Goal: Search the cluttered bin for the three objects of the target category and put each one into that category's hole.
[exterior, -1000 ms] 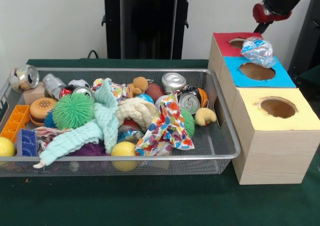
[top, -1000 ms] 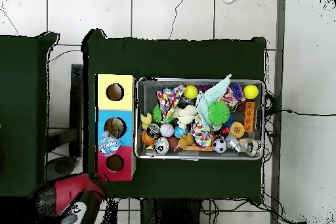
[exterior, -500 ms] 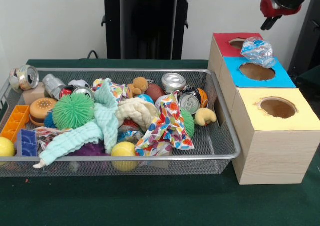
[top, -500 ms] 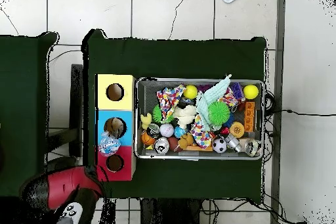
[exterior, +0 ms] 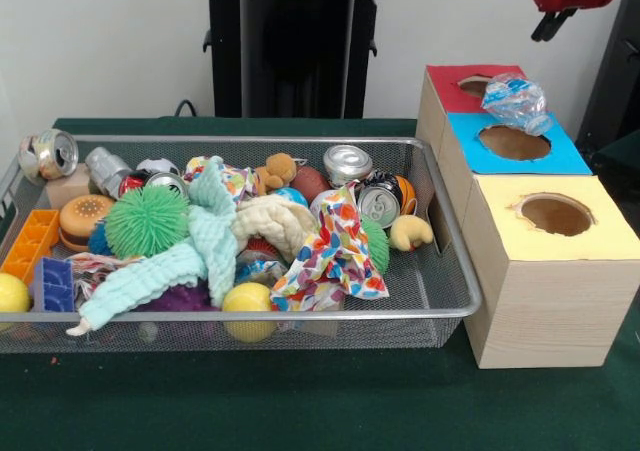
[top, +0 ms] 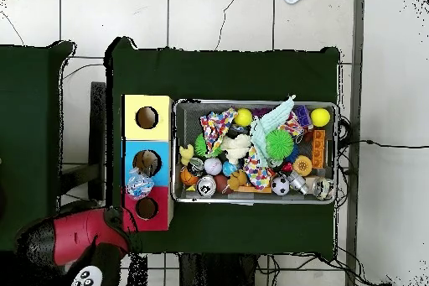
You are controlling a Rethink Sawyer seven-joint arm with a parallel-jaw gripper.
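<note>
A crushed clear plastic bottle (exterior: pixel 515 101) lies on top of the wooden box, across the border of the red panel (exterior: pixel 447 75) and the blue panel (exterior: pixel 560 157); overhead it shows as bottle (top: pixel 139 185). It is not inside either hole. The gripper (exterior: pixel 548 19) hangs high at the top right, well above and behind the box, apart from the bottle. Overhead, the red arm (top: pixel 74 241) sits off the table's corner. The wire bin (exterior: pixel 440 233) holds silver cans (exterior: pixel 347 161), (exterior: pixel 380 206), (exterior: pixel 50 153) among toys and cloths.
The box has three holes: red (exterior: pixel 475 83), blue (exterior: pixel 513 142) and yellow (exterior: pixel 555 214). In the bin lie a green spiky ball (exterior: pixel 146 220), a mint cloth (exterior: pixel 205 243), a patterned cloth (exterior: pixel 335 256), yellow balls (exterior: pixel 248 299) and an orange brick (exterior: pixel 30 239).
The arm has drawn back up and away from the box, towards the front view's top right corner. The bottle stays where it lay on the box top.
</note>
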